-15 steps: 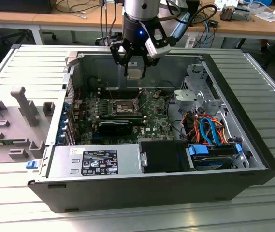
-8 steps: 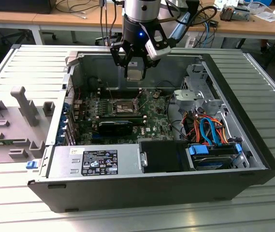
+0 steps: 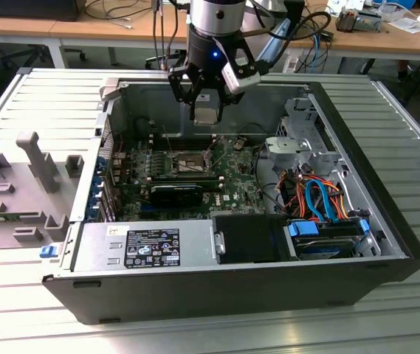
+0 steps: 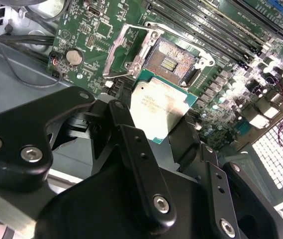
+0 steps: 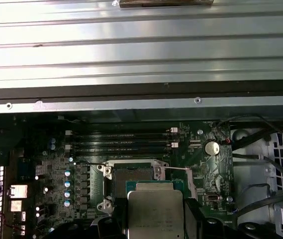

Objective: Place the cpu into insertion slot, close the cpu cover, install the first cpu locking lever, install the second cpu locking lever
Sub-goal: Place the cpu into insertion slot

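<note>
The hand (image 3: 206, 109), closed on the cpu (image 4: 160, 112), hangs above the open insertion slot (image 4: 173, 59). The cpu's faint print cannot be read.

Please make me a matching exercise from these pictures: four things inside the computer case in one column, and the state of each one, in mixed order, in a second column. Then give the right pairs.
Things
1. cpu
2. insertion slot
3. cpu cover
4. coin battery

States
a. swung open, off the slot
b. round and silver, seated on the green board
c. held in the gripper, above the board
d. empty, its dark centre uncovered

Pairs: 1-c, 2-d, 3-a, 4-b
</note>
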Controlling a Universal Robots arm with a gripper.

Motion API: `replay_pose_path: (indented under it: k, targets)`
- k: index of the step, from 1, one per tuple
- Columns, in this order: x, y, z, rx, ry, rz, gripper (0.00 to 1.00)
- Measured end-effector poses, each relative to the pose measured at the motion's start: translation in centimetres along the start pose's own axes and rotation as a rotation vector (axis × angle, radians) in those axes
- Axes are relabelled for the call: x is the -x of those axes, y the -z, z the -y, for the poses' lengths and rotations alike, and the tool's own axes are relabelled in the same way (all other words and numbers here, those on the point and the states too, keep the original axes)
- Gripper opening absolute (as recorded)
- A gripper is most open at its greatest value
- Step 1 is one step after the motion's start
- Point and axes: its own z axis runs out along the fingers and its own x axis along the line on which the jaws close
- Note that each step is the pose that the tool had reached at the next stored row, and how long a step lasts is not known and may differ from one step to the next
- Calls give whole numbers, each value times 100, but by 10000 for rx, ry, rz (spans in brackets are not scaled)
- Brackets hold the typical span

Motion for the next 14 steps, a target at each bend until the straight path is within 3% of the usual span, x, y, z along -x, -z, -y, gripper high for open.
replay_pose_path:
  k: [14]
  targets:
    - [1, -47, 16, 0, 0, 0, 55]
